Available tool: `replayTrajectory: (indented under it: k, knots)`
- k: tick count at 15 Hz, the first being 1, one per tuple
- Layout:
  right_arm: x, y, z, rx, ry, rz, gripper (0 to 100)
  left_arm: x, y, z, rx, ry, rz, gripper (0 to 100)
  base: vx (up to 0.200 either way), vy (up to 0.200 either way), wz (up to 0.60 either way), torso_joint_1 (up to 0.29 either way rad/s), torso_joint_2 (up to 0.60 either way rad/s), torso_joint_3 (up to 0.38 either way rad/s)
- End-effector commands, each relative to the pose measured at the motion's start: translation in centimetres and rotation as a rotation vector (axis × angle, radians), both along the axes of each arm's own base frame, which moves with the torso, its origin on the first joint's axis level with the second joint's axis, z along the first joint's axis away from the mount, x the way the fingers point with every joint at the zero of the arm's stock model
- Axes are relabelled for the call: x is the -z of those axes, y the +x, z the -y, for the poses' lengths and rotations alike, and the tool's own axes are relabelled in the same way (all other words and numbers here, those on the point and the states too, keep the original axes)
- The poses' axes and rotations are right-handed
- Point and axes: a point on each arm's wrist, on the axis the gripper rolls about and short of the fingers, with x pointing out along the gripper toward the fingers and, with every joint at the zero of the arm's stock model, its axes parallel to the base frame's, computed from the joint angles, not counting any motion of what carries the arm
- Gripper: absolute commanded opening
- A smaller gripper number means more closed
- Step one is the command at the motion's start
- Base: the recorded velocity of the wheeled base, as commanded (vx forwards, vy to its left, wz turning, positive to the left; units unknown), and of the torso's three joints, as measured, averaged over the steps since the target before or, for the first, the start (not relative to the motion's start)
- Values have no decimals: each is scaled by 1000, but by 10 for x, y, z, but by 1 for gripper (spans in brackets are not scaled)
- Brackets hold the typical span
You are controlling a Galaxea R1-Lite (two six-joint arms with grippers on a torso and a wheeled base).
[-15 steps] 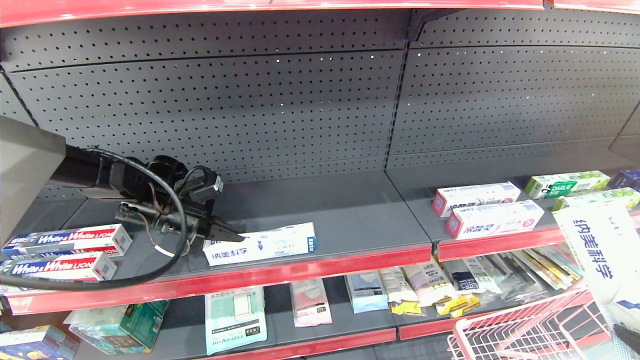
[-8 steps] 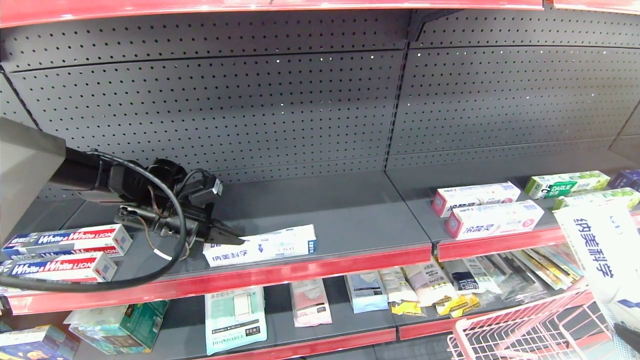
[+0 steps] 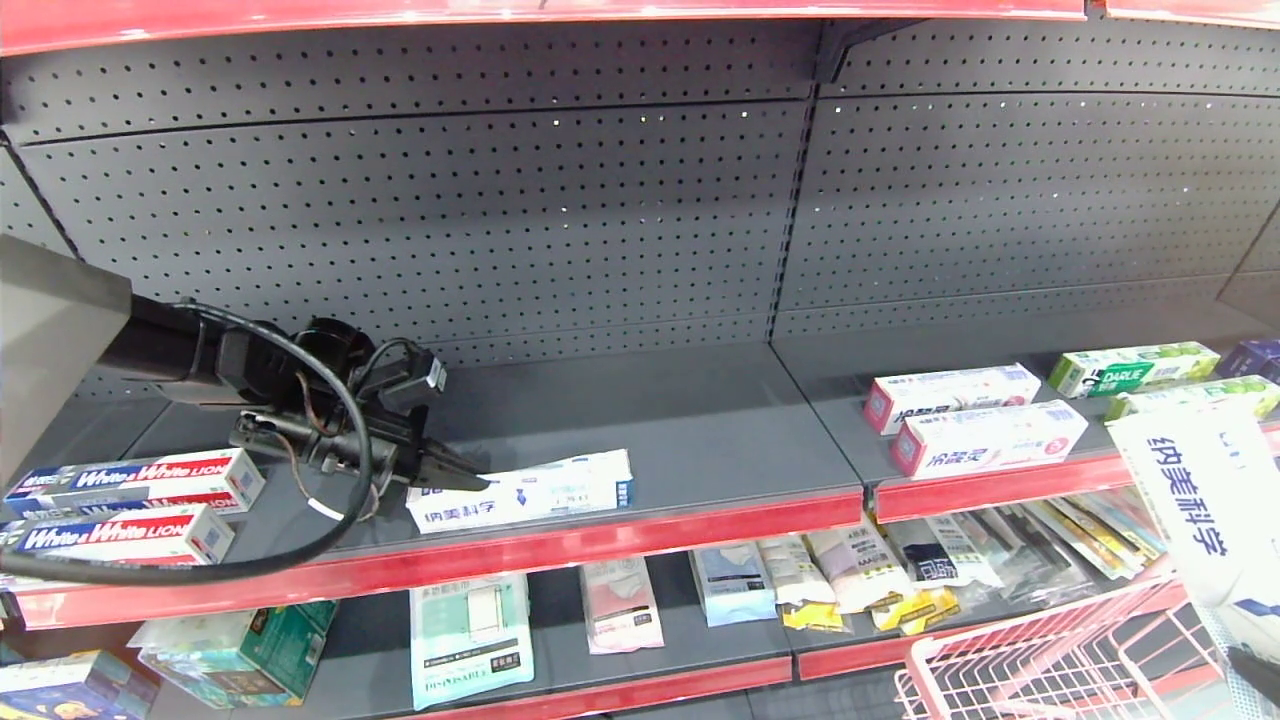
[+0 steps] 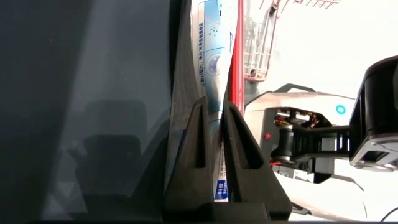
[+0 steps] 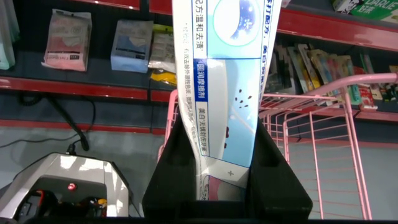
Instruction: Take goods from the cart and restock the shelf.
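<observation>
The left gripper (image 3: 474, 480) is seen low over the shelf (image 3: 660, 410), with its jaws closed on the left end of a white box (image 3: 545, 490). This box is laid lengthwise near the red front lip, about midway along the left bay. Whether it rests fully on the board cannot be told. In the left wrist view it is pinched between the two dark fingers (image 4: 198, 143) (the gap between them is narrow).

A second box (image 3: 1195, 490), white with blue print, is held nearly upright by the right gripper (image 5: 221, 134). Its lower end is clamped between the jaws. It is seen at the right edge of the head view, above the pink cart (image 3: 1040, 617) and in front of the right bay.

Two red-and-blue boxes (image 3: 130, 482) are laid side by side just left of the left gripper. Two pink-ended boxes (image 3: 985, 438) are set in the right bay, with green boxes (image 3: 1135, 367) beyond them. Packets (image 3: 620, 605) are spread along the lower shelf.
</observation>
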Motion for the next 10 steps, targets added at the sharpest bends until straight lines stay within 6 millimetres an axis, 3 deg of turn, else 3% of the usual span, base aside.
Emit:
replayTrajectory:
  k: [1,6,7,10]
  knots:
    - [0,0,0,0,0,-1,0,2,0,0,-6,1,-10,0,0,0,0,0,0,0]
    - [0,0,0,3,-2,-1,0,3,1,0,-7,0,-8,0,0,0,0,0,0,0]
    - [0,0,0,2,-4,-1,0,1,2,0,-8,1,1,100,0,0,0,0,0,0]
    - [1,0,0,3,-3,-4,0,1,1,0,-16,-2,-16,100,0,0,0,0,0,0]
